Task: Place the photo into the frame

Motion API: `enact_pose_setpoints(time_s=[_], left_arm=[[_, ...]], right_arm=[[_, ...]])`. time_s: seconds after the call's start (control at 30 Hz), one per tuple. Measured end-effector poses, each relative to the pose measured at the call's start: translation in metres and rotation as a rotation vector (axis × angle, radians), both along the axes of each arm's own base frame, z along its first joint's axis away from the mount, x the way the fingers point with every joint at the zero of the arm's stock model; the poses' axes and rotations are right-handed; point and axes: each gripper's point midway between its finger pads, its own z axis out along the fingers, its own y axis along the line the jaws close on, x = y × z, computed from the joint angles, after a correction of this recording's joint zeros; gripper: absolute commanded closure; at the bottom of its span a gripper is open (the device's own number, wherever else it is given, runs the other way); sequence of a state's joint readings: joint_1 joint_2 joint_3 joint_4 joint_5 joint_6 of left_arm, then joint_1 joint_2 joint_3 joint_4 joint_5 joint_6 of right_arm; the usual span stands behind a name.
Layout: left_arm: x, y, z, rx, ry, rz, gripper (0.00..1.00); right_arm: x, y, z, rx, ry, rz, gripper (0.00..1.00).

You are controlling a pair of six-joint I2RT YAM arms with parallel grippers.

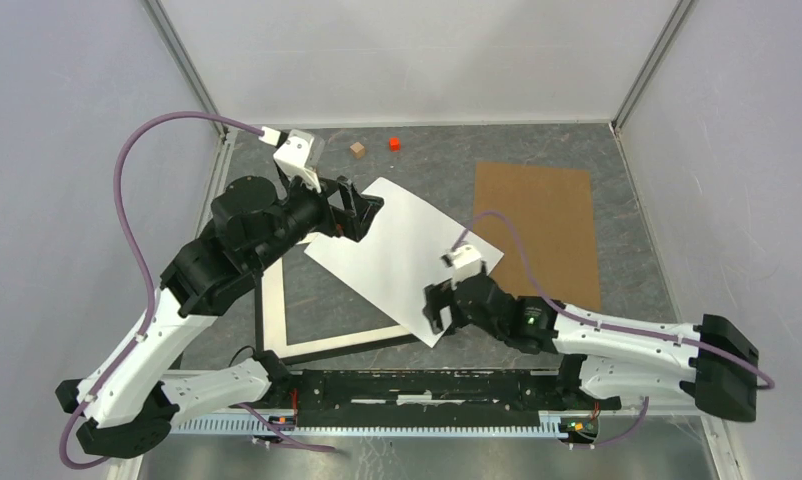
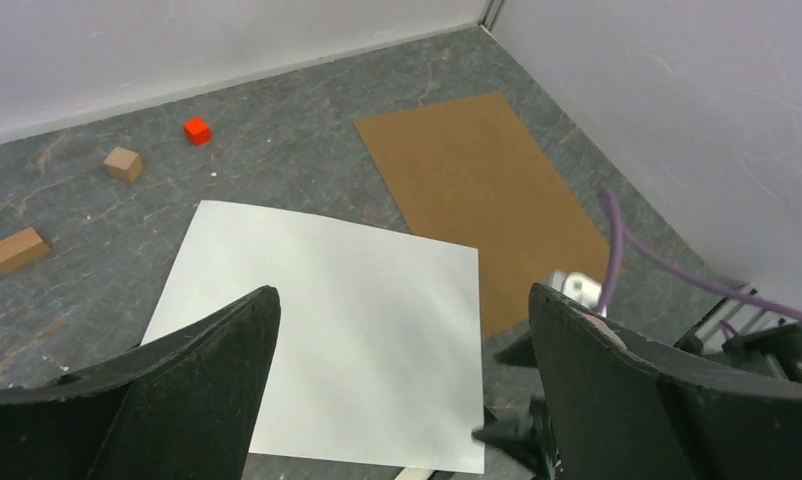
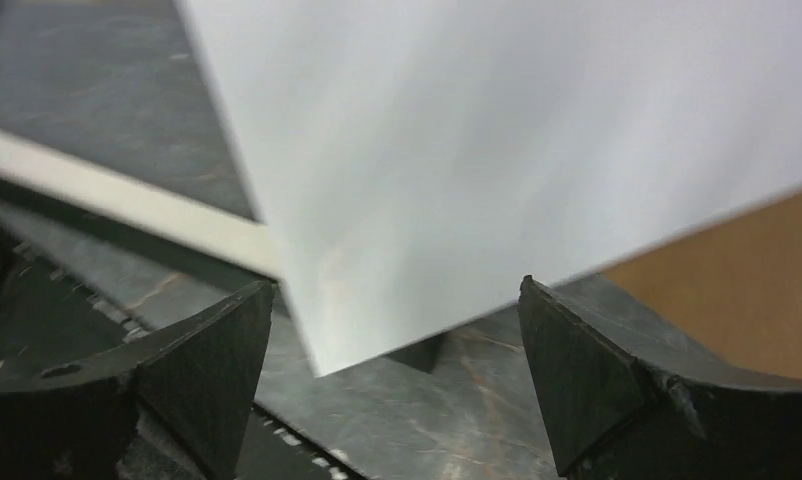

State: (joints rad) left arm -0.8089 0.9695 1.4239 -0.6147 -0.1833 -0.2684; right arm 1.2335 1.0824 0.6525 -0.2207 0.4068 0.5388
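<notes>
Photo (image 1: pixel 397 255): plain white sheet, face not visible, lying skewed on the desk (image 1: pixel 427 160). Its near-left part overlaps the right side of the frame (image 1: pixel 260 315) and crosses the white mat (image 1: pixel 273 310). It is not squared to the opening, so it is not seated yet.

Handling guess: very light, thin and floppy. It will bend or crease if pinched hard, and likely slides easily on the smooth desk. There is little edge to get under where it lies flat. The best hold is probably a corner or an edge overhanging the frame rim, since that part sits slightly proud. Pushing flat from above to rotate it also looks workable.

Right end effector (image 3: pixel 395 288): fingers spread wide, holding nothing. The photo's nearest corner sits in the gap between them, touching neither finger as far as the wrist view shows. Can't tell if that corner is flat or slightly raised, because it is blurred.

Left end effector (image 2: pixel 402 295): also wide open and empty, over the photo's far-left side with the sheet below and ahead of the fingers. No contact visible.

Brown cardboard panel (image 1: pixel 537 230) lies flat to the right of the photo, and the photo's right corner just overlaps it. Small red cube (image 1: pixel 393 143) and tan block (image 1: pixel 357 149) sit at the back of the desk, well apart from the photo.
</notes>
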Motion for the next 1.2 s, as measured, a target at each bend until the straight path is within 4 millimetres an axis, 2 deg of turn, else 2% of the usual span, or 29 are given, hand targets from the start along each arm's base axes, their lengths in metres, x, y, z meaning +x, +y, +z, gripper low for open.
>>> enact_pose_setpoints(time_s=[0.07,0.17,0.27,0.4,0.5,0.7,0.8,0.9,1.0,1.2], left_arm=[[0.001,0.002,-0.009,0.017,-0.006,0.005,0.00],[0.005,0.003,-0.029,0.050,0.002,0.020,0.00],[0.009,0.003,-0.049,0.087,0.010,0.032,0.00],[0.014,0.002,-0.070,0.131,0.021,0.037,0.00],[0.016,0.001,-0.078,0.150,0.019,0.033,0.00],[0.018,-0.001,-0.089,0.164,0.021,0.030,0.00],[0.018,-0.001,-0.091,0.162,0.020,0.028,0.00],[0.017,-0.001,-0.090,0.154,0.013,0.026,0.00],[0.017,-0.002,-0.088,0.147,0.006,0.025,0.00],[0.017,-0.002,-0.088,0.143,0.003,0.023,0.00]], right_arm=[[0.015,-0.026,-0.026,0.033,0.078,-0.125,0.02],[0.012,-0.066,-0.070,0.081,0.199,-0.262,0.02],[0.008,-0.086,-0.090,0.170,0.260,-0.353,0.02],[0.017,-0.078,-0.084,0.408,0.293,-0.407,0.02],[0.018,-0.068,-0.080,0.538,0.329,-0.414,0.03],[0.023,-0.053,-0.073,0.704,0.416,-0.451,0.06],[0.029,-0.045,-0.061,0.802,0.439,-0.462,0.08],[0.039,-0.037,-0.039,0.929,0.437,-0.455,0.09],[0.045,-0.031,-0.026,1.021,0.451,-0.454,0.16],[0.048,-0.027,-0.023,1.060,0.470,-0.449,0.13]])
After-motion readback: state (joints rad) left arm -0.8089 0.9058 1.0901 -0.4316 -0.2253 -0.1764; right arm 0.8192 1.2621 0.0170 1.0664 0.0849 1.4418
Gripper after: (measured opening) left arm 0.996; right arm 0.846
